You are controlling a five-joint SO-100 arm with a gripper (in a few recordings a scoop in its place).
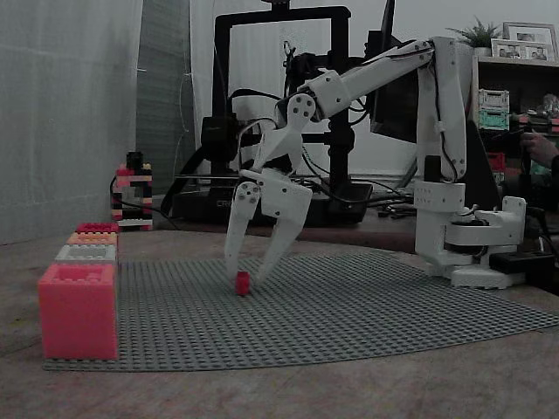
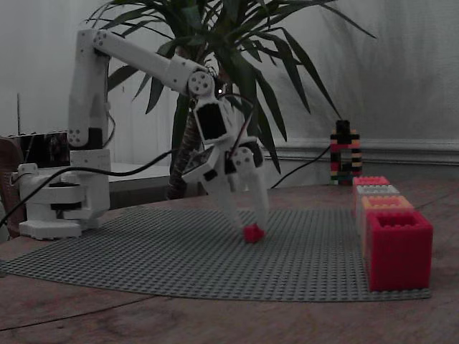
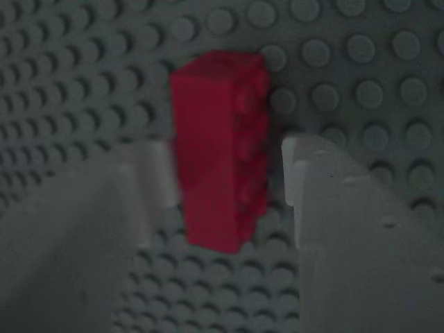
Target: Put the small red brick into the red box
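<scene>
Dim grey light hangs over a brown table point(image 1: 288, 393) spread with a grey studded mat point(image 1: 393, 314); a black frame machine point(image 1: 279, 105) stands behind it, and a tall leafy plant point(image 2: 237, 43) from the other side.

On the mat the white arm point(image 1: 437, 131) reaches down from its base by the right edge, as a fixed view shows it. Its hand point(image 1: 245, 271) is lowered with the tips almost at the studs. The jaws stand partly open and hold nothing. They straddle the small red brick point(image 1: 242, 282), one finger point(image 3: 83, 236) on each side.

In the wrist view the brick point(image 3: 220, 104) stands between the tips. A clear gap shows on its right; the left side is too blurred to say whether it touches.

That brick sits toward the middle of the mat, well apart from the pink box point(image 1: 78, 310) at the near left corner. The box is open at the top. Behind it, along the same edge, runs a row of a grey box point(image 1: 86, 253), an orange box point(image 1: 92, 237) and a red one point(image 1: 97, 227).

Beyond the mat stands a small tower of mixed bricks point(image 2: 345, 153).
</scene>
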